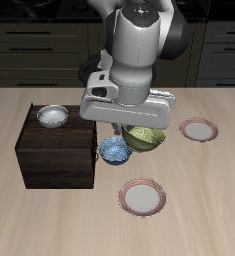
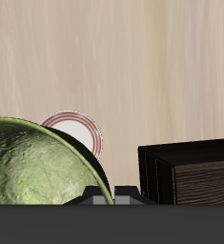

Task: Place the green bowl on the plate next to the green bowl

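Pale wooden tabletop (image 1: 204, 185) open toward its front edge, mottled yellow-green round bowl (image 1: 144, 137) beside pink-rimmed flat plate (image 1: 142, 196), gripper (image 1: 129, 125) over bowl, jaws hidden, grip perhaps closed but cannot tell.

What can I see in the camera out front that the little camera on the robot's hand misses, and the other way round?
Only the exterior view shows the robot arm, the silver-white bowl on top of the dark box, the blue bowl, and the plate nearer the table's front edge.

Only the wrist view shows the green bowl's mottled inside up close, filling much of the picture.

Both show the green bowl, the dark wooden box, the wooden table, and a pink-rimmed plate, though matching that plate between views is my guess.
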